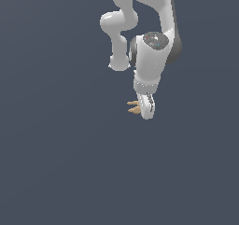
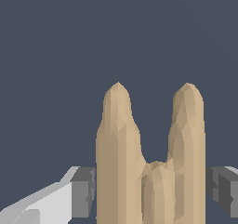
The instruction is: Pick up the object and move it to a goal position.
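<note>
We record the gripper [image 2: 151,190] with the object [image 2: 148,172] between its fingers [image 2: 82,190]. In the wrist view a grey pad sits on each side of the tan piece. One pad lies just beside it; the other shows a thin dark gap, so we cannot tell whether the jaws actually press on it or merely bracket it.

The object is tan-orange and shows two tall rounded-pointed prongs joined low down by a shorter lump in the middle. Its prongs reach away from the wrist camera, past the fingertips.

In the exterior view the gripper [image 1: 145,108] points to the left at the end of the white arm [image 1: 151,60]. The object [image 1: 134,107] shows as two small pointed tips poking out from the gripper toward the exterior view's left, one above the other. It is much narrower than the white hand.

Around it we see only a flat dark blue-grey background [image 1: 56,163]. We cannot tell whether the object touches any surface.
</note>
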### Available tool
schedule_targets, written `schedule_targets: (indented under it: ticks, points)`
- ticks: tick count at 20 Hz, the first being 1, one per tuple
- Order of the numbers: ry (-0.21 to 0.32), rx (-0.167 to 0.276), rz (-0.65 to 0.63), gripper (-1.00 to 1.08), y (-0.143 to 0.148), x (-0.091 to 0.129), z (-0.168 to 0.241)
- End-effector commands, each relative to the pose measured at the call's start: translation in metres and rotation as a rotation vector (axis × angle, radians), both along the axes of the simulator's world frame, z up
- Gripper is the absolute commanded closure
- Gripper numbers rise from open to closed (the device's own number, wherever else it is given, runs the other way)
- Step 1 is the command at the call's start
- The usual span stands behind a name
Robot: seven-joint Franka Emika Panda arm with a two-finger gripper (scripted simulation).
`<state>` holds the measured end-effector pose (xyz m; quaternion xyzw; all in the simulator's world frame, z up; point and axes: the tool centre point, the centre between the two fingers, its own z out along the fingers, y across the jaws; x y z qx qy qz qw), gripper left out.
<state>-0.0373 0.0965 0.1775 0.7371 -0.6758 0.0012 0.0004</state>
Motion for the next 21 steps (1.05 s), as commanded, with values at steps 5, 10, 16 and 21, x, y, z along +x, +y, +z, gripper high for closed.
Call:
schedule_targets:
  ticks: [5, 10, 16, 21]
  points:
    - [0.001, -0.001, 0.000, 1.08, 0.038, 0.014, 0.059]
    - [0.001, 0.000, 0.001, 1.08, 0.058, 0.022, 0.090]
    - [0.001, 0.002, 0.002, 1.08, 0.072, 0.028, 0.109]
    - [0.001, 0.002, 0.002, 1.08, 0.075, 0.030, 0.114]
